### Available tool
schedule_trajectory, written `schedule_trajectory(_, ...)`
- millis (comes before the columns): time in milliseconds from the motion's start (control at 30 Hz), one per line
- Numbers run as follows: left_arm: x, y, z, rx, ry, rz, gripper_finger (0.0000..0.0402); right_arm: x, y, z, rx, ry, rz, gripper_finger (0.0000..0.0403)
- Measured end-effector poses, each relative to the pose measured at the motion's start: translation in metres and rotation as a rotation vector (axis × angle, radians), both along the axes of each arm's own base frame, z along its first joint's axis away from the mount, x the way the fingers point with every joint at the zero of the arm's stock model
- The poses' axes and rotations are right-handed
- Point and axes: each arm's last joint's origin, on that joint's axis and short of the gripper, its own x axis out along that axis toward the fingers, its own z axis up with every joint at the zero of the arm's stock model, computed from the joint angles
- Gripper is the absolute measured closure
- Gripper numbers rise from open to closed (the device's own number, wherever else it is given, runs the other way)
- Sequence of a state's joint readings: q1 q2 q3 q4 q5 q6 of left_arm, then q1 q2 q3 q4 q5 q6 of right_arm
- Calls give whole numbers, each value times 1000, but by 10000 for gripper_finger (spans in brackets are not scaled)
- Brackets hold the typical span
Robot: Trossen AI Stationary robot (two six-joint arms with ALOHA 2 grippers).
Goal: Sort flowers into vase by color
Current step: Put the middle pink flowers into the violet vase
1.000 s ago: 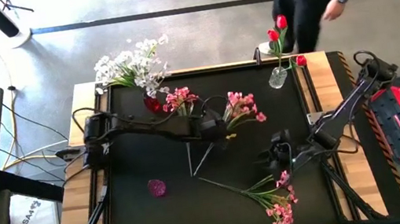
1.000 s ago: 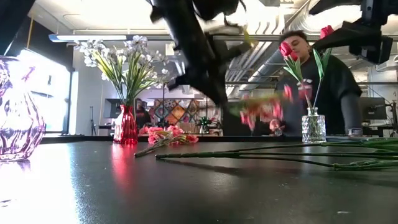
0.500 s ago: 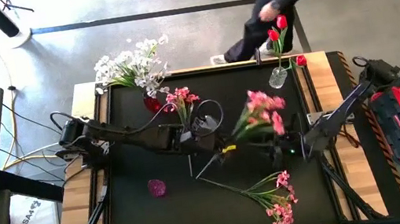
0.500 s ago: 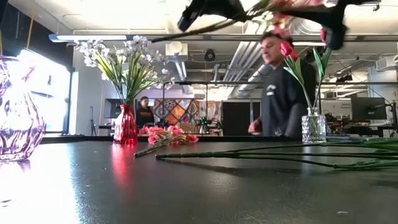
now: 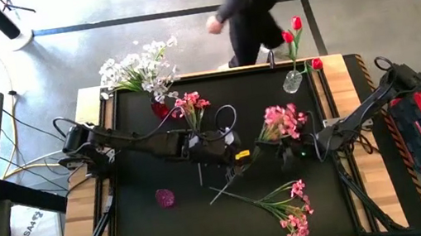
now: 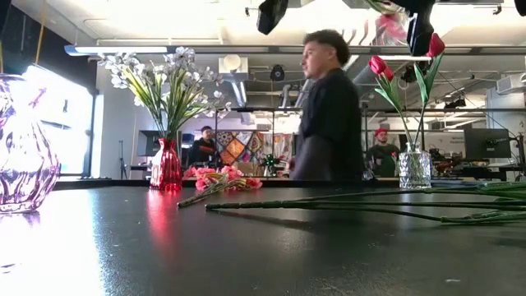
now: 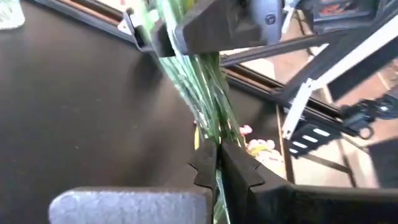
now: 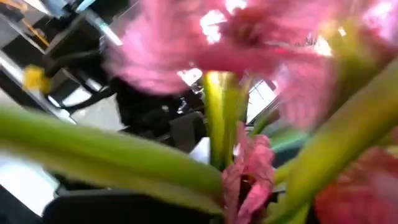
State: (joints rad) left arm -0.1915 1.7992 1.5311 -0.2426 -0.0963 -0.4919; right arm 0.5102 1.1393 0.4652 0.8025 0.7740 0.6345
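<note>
From overhead, both arms are meeting over the middle of the black table [image 5: 152, 227]. The left gripper [image 5: 237, 157] is reaching in from the left, the right gripper [image 5: 289, 153] from the right, and a pink bunch [image 5: 282, 121] is hanging in the air between them, its stem running down toward the left gripper. A second pink bunch [image 5: 190, 104] is lying near the red vase [image 5: 160, 109], which is carrying the white flowers [image 5: 136, 69] at the far left corner. A third pink bunch [image 5: 291, 210] is lying on the near right of the table. The pink vase [image 5: 165, 198] is standing alone on the near left, and the clear vase [image 5: 293, 80] at the far right is holding red tulips [image 5: 291, 32]. A person [image 5: 248, 3] is walking past the far edge.

At table height, the grippers are sitting above the top edge, so I cannot tell the fingers here. Long green stems [image 6: 345, 207] are lying flat across the right side.

On the left wrist, the fingers [image 7: 205, 168] are pinching the lifted bunch's green stems, pressed close around them.

On the right wrist, pink blossoms and thick green stalks are filling the lens; I cannot tell how those fingers are standing.
</note>
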Motion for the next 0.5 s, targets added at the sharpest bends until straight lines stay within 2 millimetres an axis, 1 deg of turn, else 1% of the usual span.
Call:
schedule_trajectory(33, 0, 1, 0, -11, 3, -12, 398, 0, 0, 0, -18, 5, 1, 386)
schedule_trajectory(67, 1, 3, 0, -18, 6, -22, 393, 0, 0, 0, -30, 8, -1, 390)
schedule_trajectory(167, 1, 6, 0, -40, 5, -62, 364, 1, -2, -2, -54, 33, -14, 387)
schedule_trajectory(233, 2, 7, 0, -70, 11, -98, 335, 3, -4, -4, -73, 58, -11, 397)
schedule_trajectory(300, 2, 11, 0, -98, 21, -115, 302, 4, -7, -6, -85, 81, -18, 398)
schedule_trajectory(400, 2, 16, -2, -118, 37, -104, 252, 6, -11, -10, -101, 117, -34, 399)
schedule_trajectory(500, 2, 20, -2, -131, 47, -89, 211, 7, -12, -12, -157, 145, -12, 400)
